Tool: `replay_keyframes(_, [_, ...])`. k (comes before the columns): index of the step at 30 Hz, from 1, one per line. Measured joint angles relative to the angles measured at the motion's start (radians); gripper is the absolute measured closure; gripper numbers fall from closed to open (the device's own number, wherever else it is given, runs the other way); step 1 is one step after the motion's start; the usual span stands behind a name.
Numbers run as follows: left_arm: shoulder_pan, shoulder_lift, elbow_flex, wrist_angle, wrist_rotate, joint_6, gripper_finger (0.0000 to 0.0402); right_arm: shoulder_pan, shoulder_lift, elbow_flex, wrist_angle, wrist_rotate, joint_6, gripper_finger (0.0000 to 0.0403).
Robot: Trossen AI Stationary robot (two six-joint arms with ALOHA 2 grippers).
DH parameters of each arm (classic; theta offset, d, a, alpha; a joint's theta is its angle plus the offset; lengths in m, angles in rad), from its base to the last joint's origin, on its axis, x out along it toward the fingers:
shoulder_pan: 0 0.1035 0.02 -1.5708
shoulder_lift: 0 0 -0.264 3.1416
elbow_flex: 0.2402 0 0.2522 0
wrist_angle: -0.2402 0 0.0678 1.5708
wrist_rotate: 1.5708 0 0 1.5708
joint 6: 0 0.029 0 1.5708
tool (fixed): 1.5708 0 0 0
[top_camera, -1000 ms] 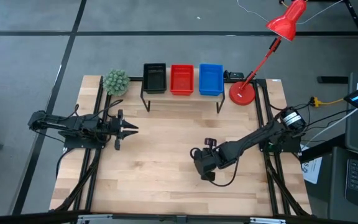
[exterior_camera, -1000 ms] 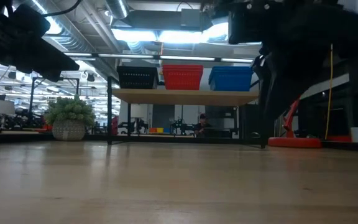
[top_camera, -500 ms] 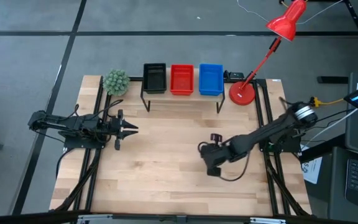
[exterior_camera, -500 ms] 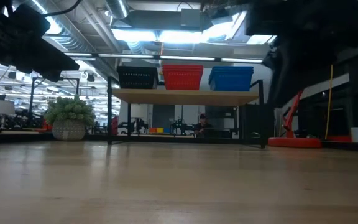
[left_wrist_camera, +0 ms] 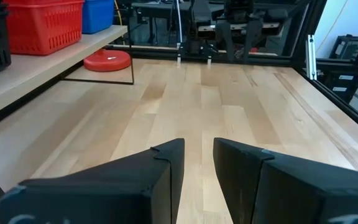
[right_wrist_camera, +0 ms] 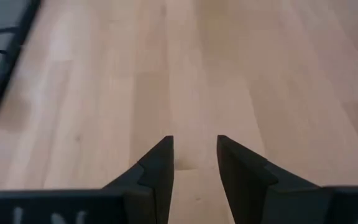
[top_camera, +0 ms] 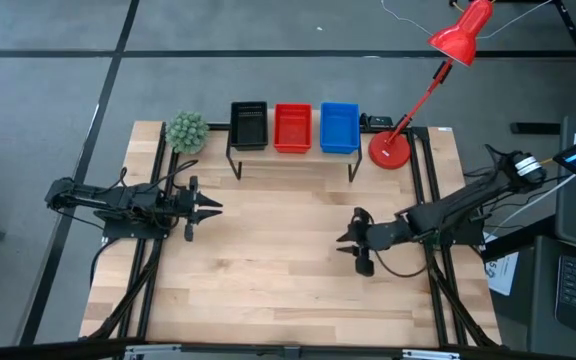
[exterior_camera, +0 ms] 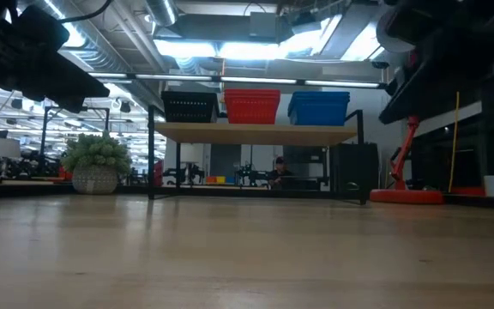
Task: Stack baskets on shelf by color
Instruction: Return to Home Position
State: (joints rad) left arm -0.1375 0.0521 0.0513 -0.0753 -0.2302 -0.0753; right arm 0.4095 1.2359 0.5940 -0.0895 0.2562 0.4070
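Note:
The shelf (top_camera: 293, 161) stands at the table's far edge on thin black legs. On its plank (exterior_camera: 256, 133) stand black baskets (top_camera: 249, 125), red baskets (top_camera: 292, 127) and blue baskets (top_camera: 339, 127) side by side, left to right; in the low view they are black (exterior_camera: 189, 106), red (exterior_camera: 251, 106) and blue (exterior_camera: 319, 108). My left gripper (top_camera: 216, 208) hovers over the table's left part, fingers slightly open (left_wrist_camera: 197, 155), pointing right. My right gripper (top_camera: 344, 241) hangs over the right middle of the table, slightly open (right_wrist_camera: 194, 152), holding nothing.
A potted green plant (top_camera: 186, 131) sits left of the shelf. A red desk lamp stands with its base (top_camera: 390, 150) at the shelf's right. Bare wooden tabletop (top_camera: 278, 250) lies between the two arms and in front of the shelf.
My right arm has drawn back toward the table's right edge and a little toward the far edge, its gripper tilting up from pointing steeply down to pointing more to the left. In the low view it has cleared away from in front of the shelf's right leg.

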Motion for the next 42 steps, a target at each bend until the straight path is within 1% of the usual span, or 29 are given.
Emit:
replay_keyframes(2, [0.000,0.000,0.000,0.000,0.000,0.000,0.0324,0.000,-0.031,-0.035,0.034,-0.026,-0.023,0.0281])
replay_keyframes(5, [0.000,0.000,0.000,-0.001,0.000,0.000,0.0324,-0.001,-0.072,-0.097,0.080,-0.063,-0.098,0.0281])
replay_keyframes(10, [0.000,0.000,0.000,-0.002,0.004,0.000,0.0324,-0.032,-0.186,-0.231,0.230,-0.074,-0.152,0.0281])
replay_keyframes(16, [0.000,0.000,0.000,-0.001,0.007,0.000,0.0324,-0.087,-0.348,-0.369,0.249,-0.076,-0.207,0.0281])
replay_keyframes(22, [0.000,0.000,0.000,-0.001,0.007,0.000,0.0324,-0.117,-0.527,-0.492,0.257,-0.076,-0.150,0.0281])
replay_keyframes(25, [0.000,0.000,0.000,-0.001,0.007,0.000,0.0324,-0.117,-0.599,-0.525,0.260,-0.077,-0.155,0.0281])
replay_keyframes(31, [0.000,0.000,0.000,-0.001,0.007,0.000,0.0324,-0.117,-0.734,-0.580,0.257,-0.074,-0.223,0.0281])
replay_keyframes(36, [0.000,0.000,0.000,-0.001,0.007,0.000,0.0324,-0.128,-0.809,-0.587,0.251,-0.076,-0.297,0.0281])
replay_keyframes(42, [0.000,0.000,0.000,-0.001,0.007,0.000,0.0324,-0.172,-0.904,-0.587,0.245,-0.093,-0.396,0.0281])
